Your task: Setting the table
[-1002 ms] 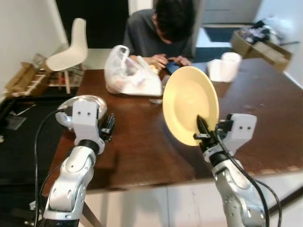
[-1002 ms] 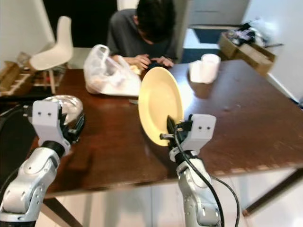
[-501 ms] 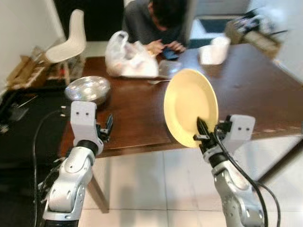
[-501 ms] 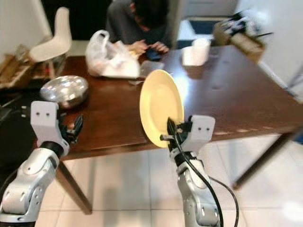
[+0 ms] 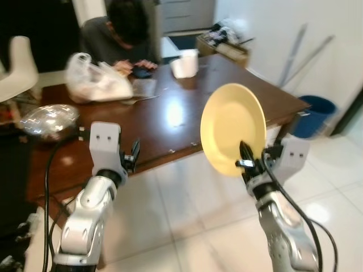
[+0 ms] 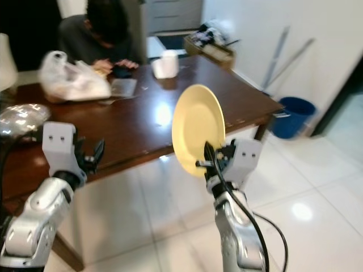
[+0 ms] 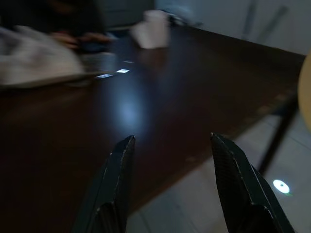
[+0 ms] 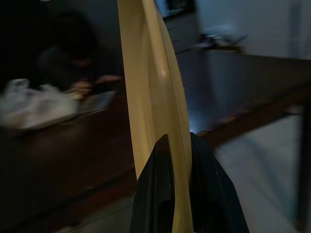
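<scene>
While both arms are raised before the robot over the pale tiled floor (image 5: 187,221), items are listed from its left side to its right.

- Silver bowl (image 5: 45,118): on the dark wooden table (image 5: 187,107), beyond and to the left of the left gripper.
- Left gripper (image 7: 171,145): fingers spread apart, nothing between them, held near the table's edge.
- White plastic bag (image 5: 93,82): on the table well beyond the left gripper, in front of a seated person (image 5: 116,37) in a dark top.
- White container (image 5: 185,62): farther along the table, ahead of the space between the two grippers.
- Yellow plate (image 5: 233,129): held on edge, rising above the right gripper (image 5: 245,161), whose two fingers are clamped on its lower rim, one each side.
- Blue bin (image 5: 315,113): on the floor beyond the right gripper, past the table corner.
</scene>
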Controlling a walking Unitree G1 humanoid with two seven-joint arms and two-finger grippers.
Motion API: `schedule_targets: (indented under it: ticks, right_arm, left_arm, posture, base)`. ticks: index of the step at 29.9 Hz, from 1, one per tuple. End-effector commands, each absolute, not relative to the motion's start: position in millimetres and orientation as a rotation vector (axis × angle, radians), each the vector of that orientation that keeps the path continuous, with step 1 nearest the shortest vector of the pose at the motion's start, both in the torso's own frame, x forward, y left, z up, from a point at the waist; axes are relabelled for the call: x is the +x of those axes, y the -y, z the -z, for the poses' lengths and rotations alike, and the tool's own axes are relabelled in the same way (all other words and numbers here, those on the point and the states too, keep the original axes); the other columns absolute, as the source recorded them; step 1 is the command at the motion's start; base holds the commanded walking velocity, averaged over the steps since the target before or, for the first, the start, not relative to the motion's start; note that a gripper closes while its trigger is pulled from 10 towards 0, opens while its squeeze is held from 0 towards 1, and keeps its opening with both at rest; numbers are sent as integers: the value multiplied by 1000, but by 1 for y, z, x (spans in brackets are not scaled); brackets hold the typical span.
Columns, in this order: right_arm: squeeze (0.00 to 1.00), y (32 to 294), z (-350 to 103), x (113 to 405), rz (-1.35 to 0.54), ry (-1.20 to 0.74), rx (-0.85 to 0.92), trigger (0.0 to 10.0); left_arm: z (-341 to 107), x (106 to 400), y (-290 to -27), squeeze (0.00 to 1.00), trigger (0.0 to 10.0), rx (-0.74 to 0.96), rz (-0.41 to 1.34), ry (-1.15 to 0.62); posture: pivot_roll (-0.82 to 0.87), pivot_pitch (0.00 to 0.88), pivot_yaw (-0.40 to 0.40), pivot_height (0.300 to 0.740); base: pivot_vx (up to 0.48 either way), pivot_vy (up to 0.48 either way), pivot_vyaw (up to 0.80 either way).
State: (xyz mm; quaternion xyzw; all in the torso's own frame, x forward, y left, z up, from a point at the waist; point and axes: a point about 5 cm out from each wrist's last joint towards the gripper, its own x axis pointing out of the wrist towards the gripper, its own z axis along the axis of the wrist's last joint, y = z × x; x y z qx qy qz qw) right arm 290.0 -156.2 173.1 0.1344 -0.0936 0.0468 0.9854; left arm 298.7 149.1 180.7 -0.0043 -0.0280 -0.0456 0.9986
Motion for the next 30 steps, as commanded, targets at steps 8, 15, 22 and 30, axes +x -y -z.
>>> schedule_targets:
  ticks: [8,15,22,30]
  right_arm:
    - [0,156,-170,290,-92,175,292,10000]
    - [0,156,-170,290,-92,170,293,10000]
    - [0,156,-168,291,-88,163,295,10000]
    - [0,155,-168,291,-89,161,295,10000]
  left_arm:
    - [-177,299,-149,0,10000,-5,95,32]
    - [-174,299,-150,0,10000,-5,94,22]
    - [-171,299,-151,0,10000,-6,91,10]
    - [-170,300,-151,0,10000,-9,90,6]
  posture:
    - [-91,0,75,740]
    - [-91,0,76,740]
    - [-91,0,77,740]
    - [-90,0,79,740]
  base:
    - [0,0,-800]
    - [0,0,-800]
    - [0,0,-800]
    - [0,0,-800]
